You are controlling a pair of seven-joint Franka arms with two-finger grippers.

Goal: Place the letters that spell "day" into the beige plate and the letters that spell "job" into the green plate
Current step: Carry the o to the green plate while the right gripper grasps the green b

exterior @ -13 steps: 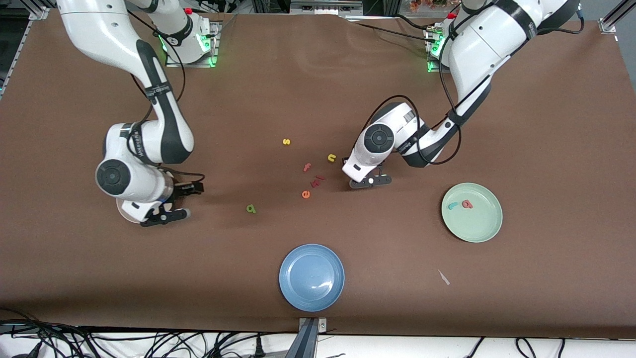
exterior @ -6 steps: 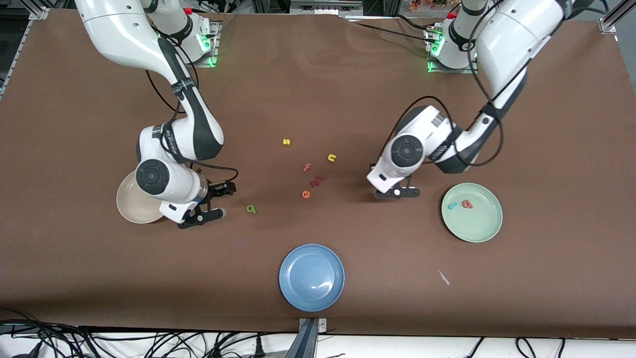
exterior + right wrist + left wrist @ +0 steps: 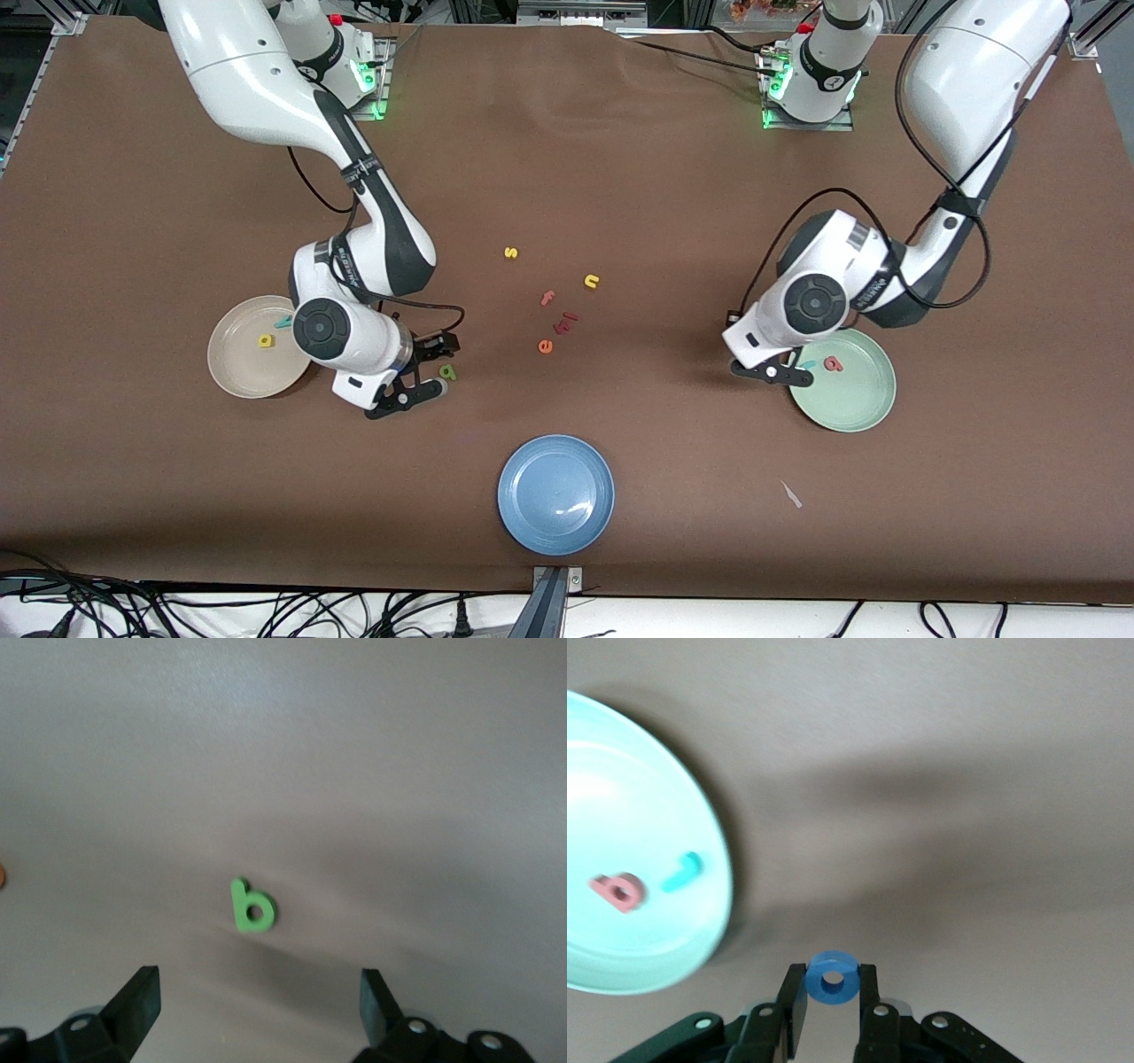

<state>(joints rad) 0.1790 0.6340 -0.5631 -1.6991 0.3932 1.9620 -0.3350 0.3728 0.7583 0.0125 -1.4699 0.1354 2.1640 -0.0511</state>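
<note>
My left gripper [image 3: 780, 372] [image 3: 833, 988] is shut on the blue ring o [image 3: 833, 977] and hangs over the table just beside the rim of the green plate [image 3: 855, 408] [image 3: 719, 859]. In that plate lie the teal j [image 3: 682, 873] and the salmon b [image 3: 833, 362] [image 3: 616, 892]. My right gripper [image 3: 434, 365] [image 3: 257, 992] is open and empty, low over the green a [image 3: 447, 372] [image 3: 252, 906], which lies flat on the table. The beige plate [image 3: 239, 377] holds the yellow d [image 3: 266, 340] and the teal y [image 3: 283, 322].
Loose letters lie mid-table: a yellow s [image 3: 510, 252], a yellow n [image 3: 592, 282], a salmon f [image 3: 547, 298], red pieces [image 3: 565, 321] and an orange e [image 3: 545, 346]. A blue plate [image 3: 555, 494] sits near the front edge, with a paper scrap [image 3: 791, 494] beside it.
The right arm has swung from over the beige plate to the green a, uncovering the plate. The left arm has moved from the loose letters to the green plate's rim, still gripping.
</note>
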